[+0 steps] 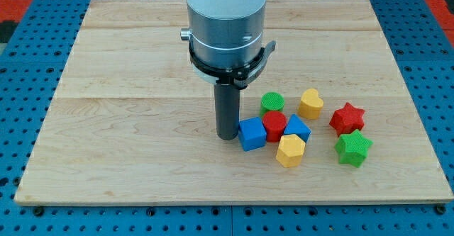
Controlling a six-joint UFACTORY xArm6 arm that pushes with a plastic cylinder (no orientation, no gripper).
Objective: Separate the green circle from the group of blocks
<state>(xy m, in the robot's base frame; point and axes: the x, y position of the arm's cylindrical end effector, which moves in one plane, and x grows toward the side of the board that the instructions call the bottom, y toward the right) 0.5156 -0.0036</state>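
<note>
The green circle [272, 102] sits at the top of a tight cluster, touching the red cylinder [274, 126] just below it. A blue cube [252, 134] lies at the cluster's left, a second blue block [297, 127] at its right, and a yellow hexagon [290, 150] at its bottom. My tip [227, 136] rests on the board right beside the blue cube's left side, below and to the left of the green circle.
A yellow heart-shaped block [310, 103] lies right of the green circle. A red star [347, 118] and a green star [353, 148] lie further right. The wooden board [128, 122] sits on a blue pegboard surface. The arm's grey body hangs over the board's top middle.
</note>
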